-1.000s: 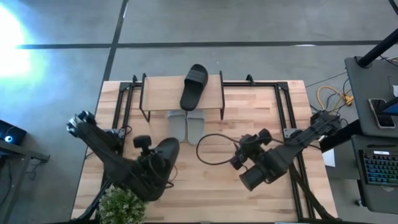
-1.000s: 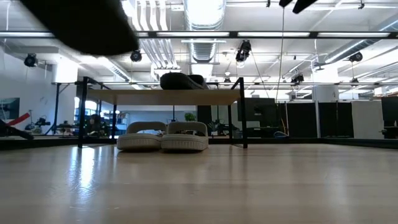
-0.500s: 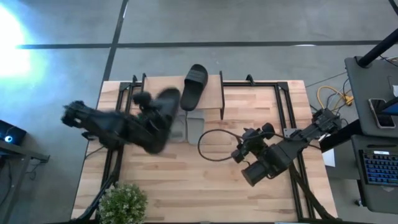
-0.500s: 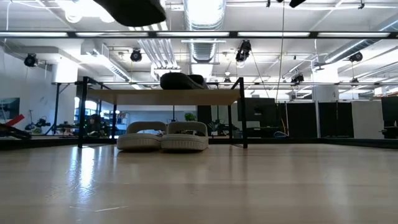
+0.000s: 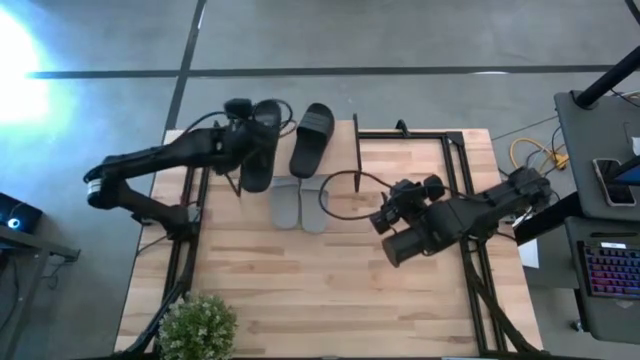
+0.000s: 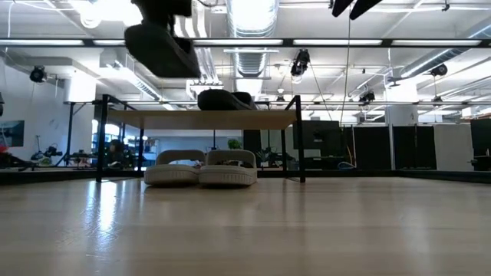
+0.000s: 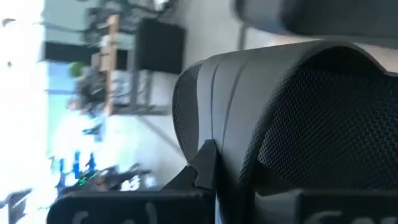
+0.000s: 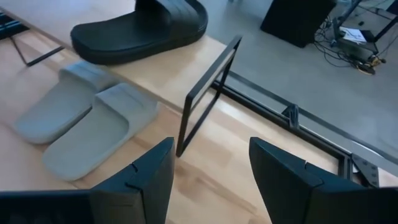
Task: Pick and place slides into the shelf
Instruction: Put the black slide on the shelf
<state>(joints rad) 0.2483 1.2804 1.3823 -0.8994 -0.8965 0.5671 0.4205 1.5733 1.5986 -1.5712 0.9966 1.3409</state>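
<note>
High view shows us the left jaws (image 5: 243, 125) clamped on a black slide (image 5: 257, 150) above the shelf (image 5: 345, 140), its length parallel to the black slide (image 5: 312, 138) already on top, while the right jaws (image 5: 388, 215) wait open over the counter (image 5: 330, 290).

Left arm stretched toward the table's far edge, its end effector (image 5: 243, 128) raised and clamped. Right end effector (image 5: 385, 220) hovers near the table's middle, fingers (image 8: 140, 180) spread apart.

Industrial lab hall: exposed ceiling ducts (image 6: 244, 19), concrete floor (image 5: 400, 40), keyboard (image 5: 610, 268) on side desk
</note>
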